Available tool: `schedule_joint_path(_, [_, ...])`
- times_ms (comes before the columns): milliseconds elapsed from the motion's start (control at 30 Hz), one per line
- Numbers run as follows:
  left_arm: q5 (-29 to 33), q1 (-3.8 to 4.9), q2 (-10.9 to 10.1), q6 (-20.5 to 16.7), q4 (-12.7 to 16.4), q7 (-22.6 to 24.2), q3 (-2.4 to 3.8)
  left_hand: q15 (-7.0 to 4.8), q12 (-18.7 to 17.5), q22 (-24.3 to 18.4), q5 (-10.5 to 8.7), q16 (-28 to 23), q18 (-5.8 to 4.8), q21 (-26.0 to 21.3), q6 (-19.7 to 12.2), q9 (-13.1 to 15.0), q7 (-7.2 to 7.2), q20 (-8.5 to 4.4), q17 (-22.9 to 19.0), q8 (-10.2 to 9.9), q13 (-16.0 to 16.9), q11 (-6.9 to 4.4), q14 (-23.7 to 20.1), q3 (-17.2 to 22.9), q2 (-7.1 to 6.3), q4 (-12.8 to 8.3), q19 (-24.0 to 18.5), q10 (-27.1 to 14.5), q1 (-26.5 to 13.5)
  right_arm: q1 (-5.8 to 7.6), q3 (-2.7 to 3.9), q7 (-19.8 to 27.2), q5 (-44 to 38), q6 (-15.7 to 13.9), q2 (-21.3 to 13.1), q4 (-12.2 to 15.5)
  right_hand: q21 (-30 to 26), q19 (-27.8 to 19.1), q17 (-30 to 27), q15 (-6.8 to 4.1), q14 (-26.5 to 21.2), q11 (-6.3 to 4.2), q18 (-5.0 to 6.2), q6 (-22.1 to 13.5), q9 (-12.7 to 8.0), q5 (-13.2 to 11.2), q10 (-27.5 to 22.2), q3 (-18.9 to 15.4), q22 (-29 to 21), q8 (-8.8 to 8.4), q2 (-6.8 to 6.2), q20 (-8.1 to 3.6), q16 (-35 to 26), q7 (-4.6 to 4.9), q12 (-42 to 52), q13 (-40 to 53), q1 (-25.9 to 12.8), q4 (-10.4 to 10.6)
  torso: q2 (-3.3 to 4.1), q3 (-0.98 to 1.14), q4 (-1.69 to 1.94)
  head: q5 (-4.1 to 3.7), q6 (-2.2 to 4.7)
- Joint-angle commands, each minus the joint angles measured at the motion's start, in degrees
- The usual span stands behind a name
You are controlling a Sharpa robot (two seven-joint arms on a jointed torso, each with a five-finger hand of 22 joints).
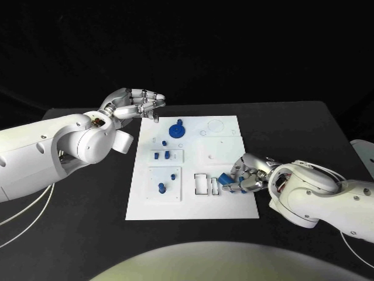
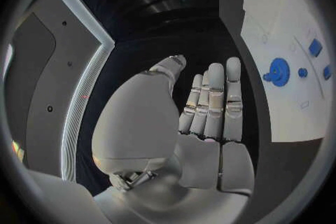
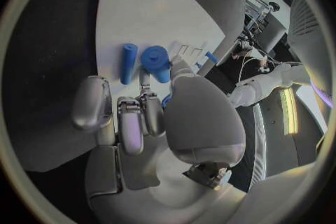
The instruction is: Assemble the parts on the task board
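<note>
The white task board [image 1: 195,202] lies in the middle of the black table. A blue gear [image 1: 177,129] and several small blue parts [image 1: 162,155] stand in its left half. My right hand [image 1: 247,175] hovers over the board's right edge with its fingers curled in. A bit of a blue part [image 3: 166,102] shows between its thumb and fingers. A blue cylinder [image 3: 129,63] and a blue round part [image 3: 157,60] lie on the board just past the fingertips. My left hand [image 1: 136,104] hovers over the board's far left corner, fingers stretched out and holding nothing. The blue gear [image 2: 279,71] lies to the right of that hand.
White frames [image 1: 205,184] lie on the board just left of my right hand. A round recess [image 1: 215,124] sits at the far right of the board. Bare black table [image 1: 305,129] surrounds the board on all sides.
</note>
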Motion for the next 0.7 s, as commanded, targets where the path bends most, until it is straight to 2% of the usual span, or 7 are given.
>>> schedule_joint_path(33, [0.16,0.03,0.10,0.92,0.11,0.17,0.03,0.19,0.39,-0.07,0.12,0.12,0.50,-0.24,-0.25,0.06,0.05,0.15,-0.06,0.29,-0.06,-0.01,-0.26,0.34,0.28,0.13,0.09,-0.43,-0.39,-0.39,-0.02,-0.70,-0.78,1.17,0.41,-0.22,0.28,0.30,12.62,-0.47,5.59,-0.18,-0.84,0.74,0.15,0.48,0.72,0.15,8.58,0.21,0.50,0.01,0.30,-0.19,0.45,5.34,-0.23,-0.19,0.02,0.02,0.07,0.02,-0.07])
schedule_joint_path(100, [0.16,0.03,0.08,0.91,0.12,0.16,0.03,0.19,0.39,-0.07,0.12,0.12,0.50,-0.24,-0.25,0.06,0.05,0.15,-0.06,0.29,-0.06,-0.01,-0.26,0.34,0.28,0.13,0.09,-0.43,-0.39,-0.48,-0.02,-0.85,-0.76,1.02,0.46,-0.22,0.29,0.31,12.55,-0.50,5.58,-0.22,-0.84,0.84,0.20,0.63,0.61,0.29,8.58,0.21,0.65,-0.01,0.28,-0.22,0.27,5.16,-0.08,-0.21,0.02,0.01,0.12,0.03,-0.07])
schedule_joint_path(200, [0.16,0.03,0.03,0.86,0.15,0.14,0.03,0.19,0.39,-0.07,0.12,0.12,0.50,-0.24,-0.25,0.06,0.05,0.15,-0.06,0.29,-0.06,-0.01,-0.26,0.34,0.28,0.13,0.09,-0.43,-0.39,-0.58,-0.02,-1.07,-0.49,0.67,0.51,-0.17,0.54,0.38,12.80,-0.64,5.62,-0.39,-0.88,1.47,0.39,1.45,0.54,0.87,8.64,0.28,1.68,-0.11,0.35,-0.42,0.10,5.00,-0.06,-0.18,-0.01,-0.04,0.13,-0.01,-0.07])
schedule_joint_path(333, [0.16,0.03,0.02,0.78,0.18,0.14,0.03,0.19,0.43,-0.08,0.13,0.14,0.49,-0.26,-0.30,0.06,0.06,0.15,-0.07,0.33,-0.06,0.00,-0.25,0.32,0.26,0.15,0.10,-0.45,-0.43,-0.65,-0.02,-1.19,-0.09,-0.07,0.60,-0.06,0.87,0.47,13.07,-0.78,5.68,-0.57,-0.93,1.97,0.50,2.34,0.89,1.28,8.72,0.25,2.15,-0.23,0.41,-0.61,0.63,5.53,0.15,-0.26,-0.02,-0.04,0.09,0.11,-0.07])
schedule_joint_path(433, [0.16,0.03,0.01,0.75,0.20,0.15,0.02,0.19,0.44,-0.08,0.13,0.14,0.49,-0.27,-0.30,0.06,0.06,0.16,-0.08,0.33,-0.07,0.00,-0.26,0.32,0.26,0.15,0.10,-0.46,-0.44,-0.67,-0.02,-1.15,0.16,-1.73,0.55,0.26,1.43,0.64,13.31,-1.02,5.72,-0.85,-1.02,2.80,0.59,3.82,1.34,2.13,8.86,0.19,2.81,-0.44,0.47,-0.91,1.27,6.18,1.07,-0.34,-0.04,-0.02,0.08,0.15,-0.07])
schedule_joint_path(533, [0.16,0.03,0.01,0.72,0.18,0.15,0.02,0.19,0.44,-0.08,0.13,0.14,0.49,-0.27,-0.30,0.06,0.06,0.16,-0.08,0.33,-0.07,0.00,-0.26,0.32,0.26,0.15,0.10,-0.46,-0.44,-0.67,-0.02,-1.07,0.25,-3.53,0.33,0.79,1.73,0.73,13.64,-1.16,5.79,-1.02,-1.08,3.35,0.61,5.04,1.52,2.53,8.93,0.13,2.89,-0.57,0.56,-1.11,1.53,6.45,1.40,-0.34,-0.05,-0.03,0.01,0.15,-0.07])
schedule_joint_path(700, [0.16,0.03,0.07,0.71,0.18,0.15,0.02,0.19,0.44,-0.08,0.13,0.14,0.49,-0.27,-0.30,0.06,0.06,0.16,-0.08,0.33,-0.07,0.00,-0.26,0.32,0.26,0.15,0.10,-0.46,-0.44,-0.53,0.00,-0.90,0.84,-6.55,-0.27,2.07,1.89,0.80,13.86,-1.28,5.83,-1.14,-1.11,4.03,0.61,5.80,1.74,2.59,8.97,0.01,2.99,-0.70,0.61,-1.24,1.82,6.76,0.45,-0.17,-0.06,-0.08,0.08,0.05,-0.07])
